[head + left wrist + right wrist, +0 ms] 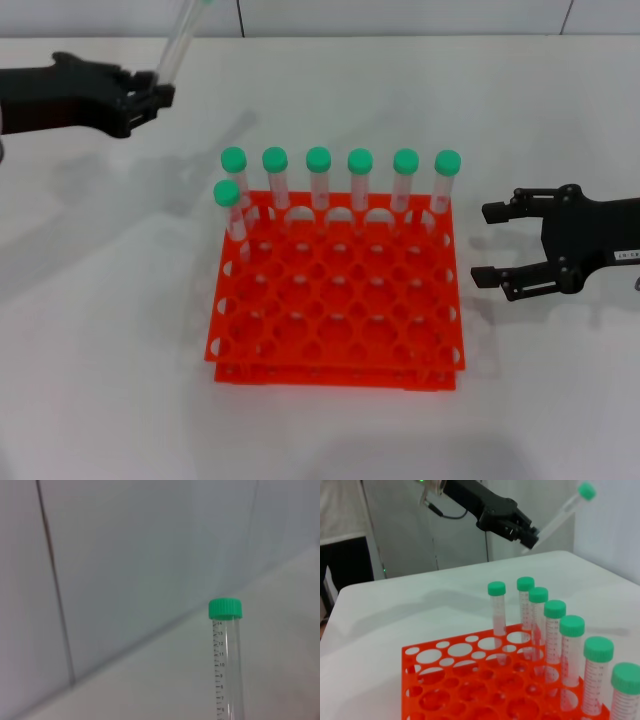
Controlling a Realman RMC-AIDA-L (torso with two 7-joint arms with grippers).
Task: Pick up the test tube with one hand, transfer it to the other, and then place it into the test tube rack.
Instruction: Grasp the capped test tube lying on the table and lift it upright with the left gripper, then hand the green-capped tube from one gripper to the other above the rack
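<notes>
The test tube (176, 42) was seen as a slim clear plastic tube closed by a round green screw cap, matching the seven other green-capped tubes (318, 180) standing in the test tube rack (340, 310). In the left wrist view, a printed graduation scale was visible down its wall (226, 670), with the numbers 14, 13, 12, 11 and 10 readable just under the cap. A small white label was seen on the right gripper (498, 245), but its print could not be read.

The tube was held above the table (100, 350), tilted, its cap end pointing up and away, by the left gripper (150, 95), whose fingers were clamped on the lower part of the tube. This gripper was raised at the far left, well apart from the rack. The right gripper was positioned just beside the rack's right edge, its fingers spread apart with nothing between them.
</notes>
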